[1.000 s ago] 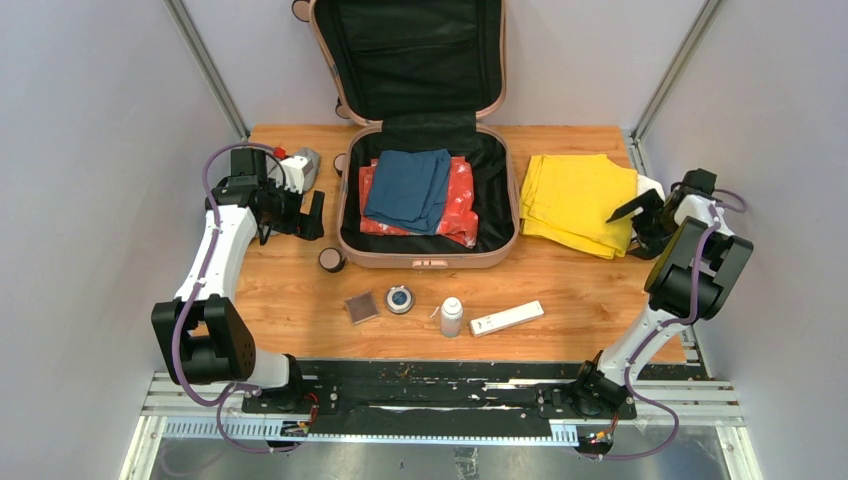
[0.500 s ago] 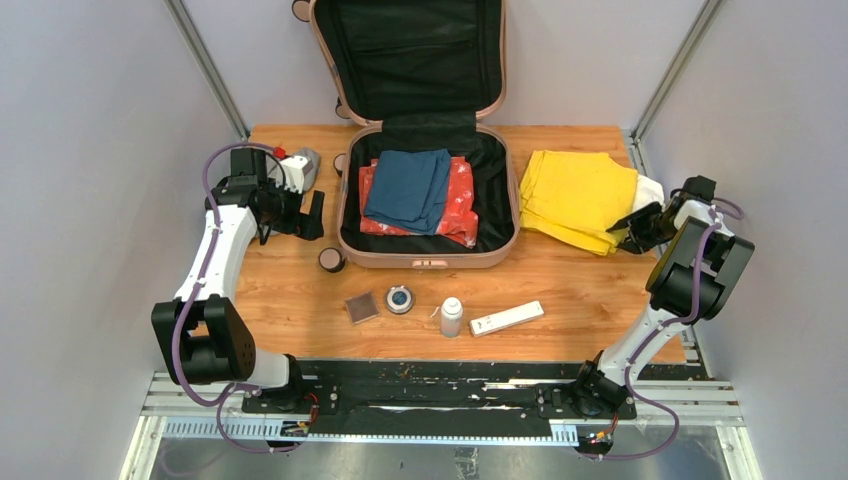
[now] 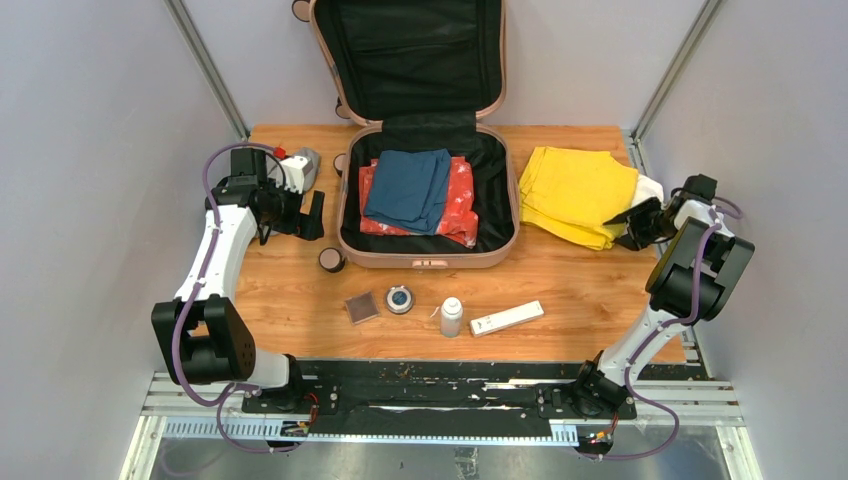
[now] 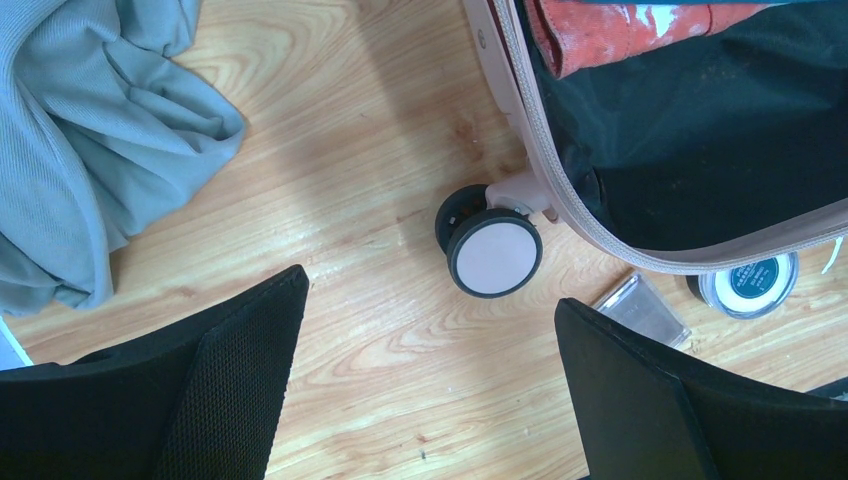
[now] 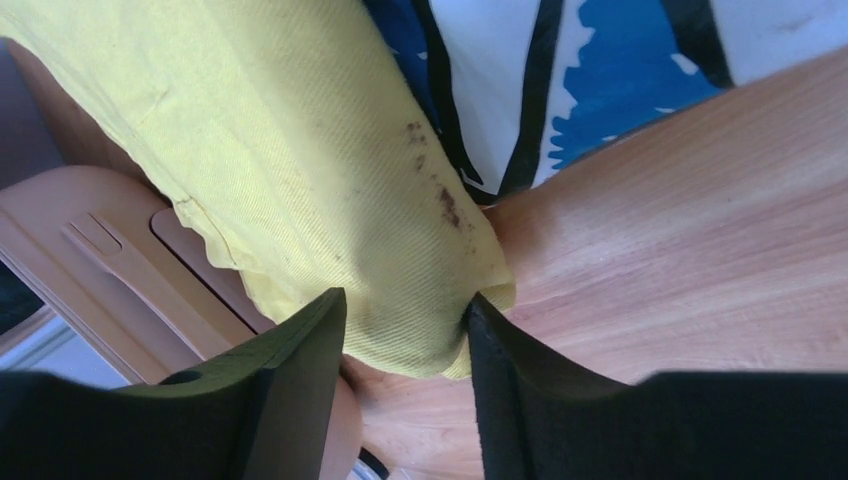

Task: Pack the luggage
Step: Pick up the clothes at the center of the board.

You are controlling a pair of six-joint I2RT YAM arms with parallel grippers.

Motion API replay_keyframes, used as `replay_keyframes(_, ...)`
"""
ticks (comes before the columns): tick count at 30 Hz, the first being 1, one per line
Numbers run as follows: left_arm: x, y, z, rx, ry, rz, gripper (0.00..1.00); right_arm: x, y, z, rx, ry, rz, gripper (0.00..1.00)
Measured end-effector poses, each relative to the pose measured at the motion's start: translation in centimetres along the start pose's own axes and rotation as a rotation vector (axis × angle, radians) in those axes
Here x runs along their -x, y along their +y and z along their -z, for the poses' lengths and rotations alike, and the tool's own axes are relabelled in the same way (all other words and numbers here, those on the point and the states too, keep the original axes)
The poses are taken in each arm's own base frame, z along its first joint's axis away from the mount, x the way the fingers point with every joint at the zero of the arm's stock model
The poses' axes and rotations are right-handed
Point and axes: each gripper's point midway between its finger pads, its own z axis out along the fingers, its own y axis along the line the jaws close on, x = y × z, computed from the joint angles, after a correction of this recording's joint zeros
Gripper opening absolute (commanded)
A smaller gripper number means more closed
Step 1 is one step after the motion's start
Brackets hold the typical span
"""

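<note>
The luggage (image 3: 428, 262), a pale pink suitcase, lies open mid-table with its lid (image 3: 410, 50) propped against the back wall. A blue cloth (image 3: 408, 188) rests on a red patterned cloth (image 3: 462, 205) inside it. To its right lies a folded yellow cloth (image 3: 575, 195). My right gripper (image 3: 632, 225) grips that cloth's near right corner; in the right wrist view the yellow cloth (image 5: 300, 170) fills the gap of the right gripper (image 5: 405, 335), touching both fingers. My left gripper (image 3: 305, 215) hovers open left of the luggage, and the left gripper (image 4: 430, 340) has bare wood between its fingers, near a luggage wheel (image 4: 494, 252).
A grey cloth (image 3: 300, 170) lies at the back left. In front of the luggage sit a square case (image 3: 361, 307), a round tin (image 3: 399, 299), a white bottle (image 3: 451, 317) and a long white box (image 3: 506, 318). A blue-and-white patterned cloth (image 5: 600, 70) lies under the yellow one.
My right gripper has closed from wide open onto the yellow cloth's corner, and the cloth's edge has bunched slightly. The left arm has not moved.
</note>
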Motion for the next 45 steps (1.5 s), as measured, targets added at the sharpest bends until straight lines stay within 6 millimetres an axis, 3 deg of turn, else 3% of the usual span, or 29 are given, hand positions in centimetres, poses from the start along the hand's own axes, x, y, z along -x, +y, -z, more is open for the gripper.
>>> replay_keyframes(3,0.0,0.0,0.0,0.0,0.0,0.0,1.0,0.1,0.2,0.0,0.009,-0.001,0.0,0.8)
replay_keyframes(6,0.0,0.0,0.0,0.0,0.0,0.0,1.0,0.1,0.1,0.0,0.002,-0.007,0.007,0.86)
replay_keyframes(17,0.0,0.0,0.0,0.0,0.0,0.0,1.0,0.1,-4.0,-0.5,-0.189,-0.051,0.052,0.88)
replay_keyframes(22,0.0,0.0,0.0,-0.001,0.0,0.0,1.0,0.4,-3.8,-0.7,-0.18,-0.063,0.073,0.86)
replay_keyframes(28,0.0,0.0,0.0,0.0,0.0,0.0,1.0,0.2,-1.9,-1.5,-0.076,-0.061,0.072,0.82)
replay_keyframes(34,0.0,0.0,0.0,0.0,0.0,0.0,1.0,-0.3,-0.6,-2.2,0.022,-0.047,0.049,0.73)
replay_keyframes(42,0.0,0.1,0.0,0.006,0.002,-0.001,1.0,-0.7,-0.1,-3.4,0.098,-0.027,0.019,0.4)
replay_keyframes(45,0.0,0.1,0.0,0.007,0.003,-0.001,1.0,-0.8,0.4,-3.4,0.123,-0.025,0.0,0.23)
